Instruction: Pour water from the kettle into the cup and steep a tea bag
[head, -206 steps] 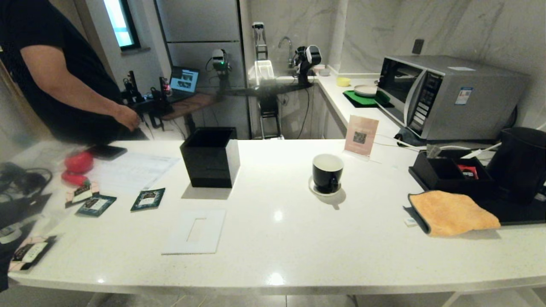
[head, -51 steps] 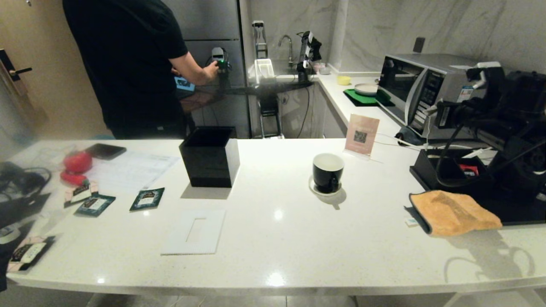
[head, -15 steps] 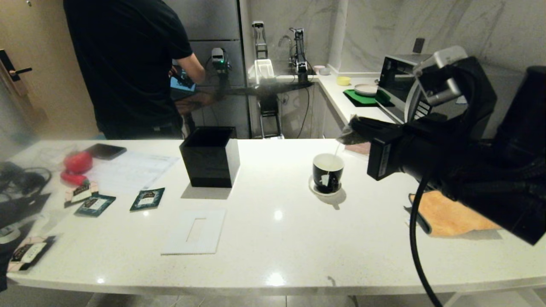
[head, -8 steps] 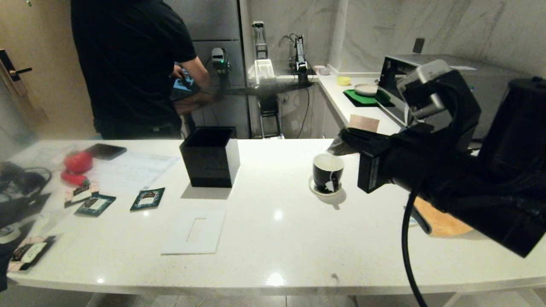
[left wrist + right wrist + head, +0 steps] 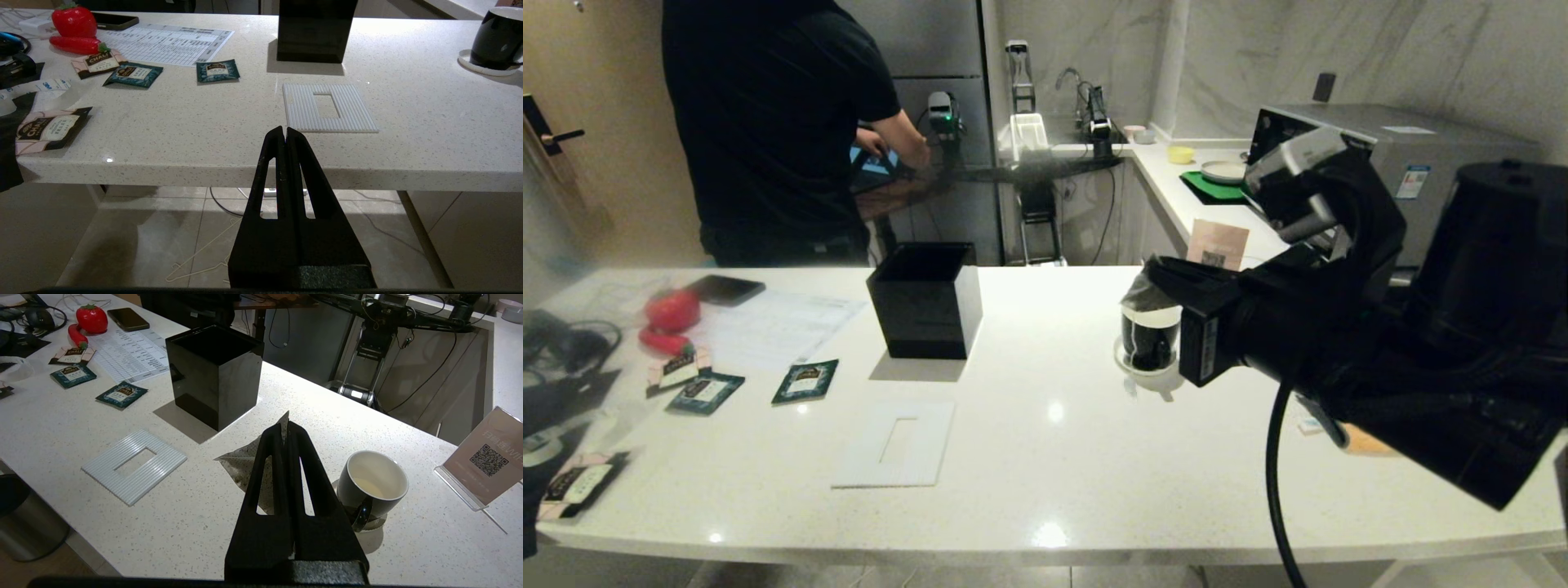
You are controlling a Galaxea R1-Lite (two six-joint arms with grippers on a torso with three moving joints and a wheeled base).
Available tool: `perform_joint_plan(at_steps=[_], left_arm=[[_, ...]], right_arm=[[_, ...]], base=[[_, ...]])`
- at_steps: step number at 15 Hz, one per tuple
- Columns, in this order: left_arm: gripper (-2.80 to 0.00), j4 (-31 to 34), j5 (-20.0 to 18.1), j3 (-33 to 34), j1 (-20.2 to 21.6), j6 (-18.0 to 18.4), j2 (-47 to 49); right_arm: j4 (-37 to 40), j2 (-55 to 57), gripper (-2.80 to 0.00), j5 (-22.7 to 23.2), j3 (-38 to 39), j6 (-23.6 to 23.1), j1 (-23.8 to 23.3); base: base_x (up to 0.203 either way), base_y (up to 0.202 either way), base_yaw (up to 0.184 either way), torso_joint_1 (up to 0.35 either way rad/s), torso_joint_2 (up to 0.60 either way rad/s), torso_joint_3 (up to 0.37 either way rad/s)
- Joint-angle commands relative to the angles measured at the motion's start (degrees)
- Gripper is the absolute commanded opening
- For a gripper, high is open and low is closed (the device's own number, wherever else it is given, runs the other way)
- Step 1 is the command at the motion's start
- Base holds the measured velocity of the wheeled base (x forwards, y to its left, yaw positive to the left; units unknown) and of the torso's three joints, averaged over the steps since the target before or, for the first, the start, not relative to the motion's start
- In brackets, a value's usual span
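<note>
The cup [image 5: 372, 485], a glossy black mug with a white inside, stands upright on a small white saucer [image 5: 1131, 367] toward the counter's far edge. The tea bag [image 5: 245, 463], translucent and pyramid-shaped, hangs pinched in the air just beside the cup's rim. The large matte black kettle [image 5: 1499, 245] stands at the counter's right end.

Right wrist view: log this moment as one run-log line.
right end effector: shut on tea bag | position: raised beside cup | cup: on saucer, pale liquid inside | left end effector: shut, parked above counter height
</note>
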Motion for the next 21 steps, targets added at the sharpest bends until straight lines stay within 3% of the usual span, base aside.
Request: perform_joint_plan(at_steps=[1, 4, 6, 9, 15, 17, 21], left_arm=[[-2.80, 0.20, 0.00, 0.00, 0.02, 0.11, 0.09], [-2.80, 0.37, -0.02, 0.00, 0.02, 0.69, 0.07], [-2.80, 0.53, -0.87, -0.27, 0.02, 3.96, 0.00], [-2.80, 3.64, -1.49, -3.71, 0.02, 3.76, 1.49], [-2.80, 5.60, -2.86, -15.72, -2.08, -2.45, 18.24], [-2.80, 5.59, -5.28, -20.18, -4.63, -4.73, 24.50], [-2.80, 5.15, -13.09, -28.53, -6.83, -5.80, 36.58]], right_arm=[[-0.21, 0.14, -2.80, -0.11, 0.04, -0.05, 0.18], [-0.21, 0.06, -2.80, -0.11, -0.21, -0.05, 0.21], [-0.21, 0.14, -2.80, -0.11, -0.40, -0.14, 0.21], [-0.21, 0.05, -2.80, -0.11, -0.49, -0.05, 0.21], [-0.16, 0.89, -2.80, 0.05, -2.52, 0.20, 0.17], [0.16, 1.32, -2.80, 0.28, -4.27, 0.21, 0.12], [0.72, 3.89, -2.80, 0.38, -9.31, 0.29, 0.12]], base=[[0.000, 0.000, 0.000, 0.000, 0.00, 0.000], [0.000, 0.000, 0.000, 0.000, 0.00, 0.000], [0.000, 0.000, 0.000, 0.000, 0.00, 0.000], [0.000, 0.000, 0.000, 0.000, 0.00, 0.000], [0.000, 0.000, 0.000, 0.000, 0.00, 0.000], [0.000, 0.000, 0.000, 0.000, 0.00, 0.000], [0.000, 0.000, 0.000, 0.000, 0.00, 0.000]])
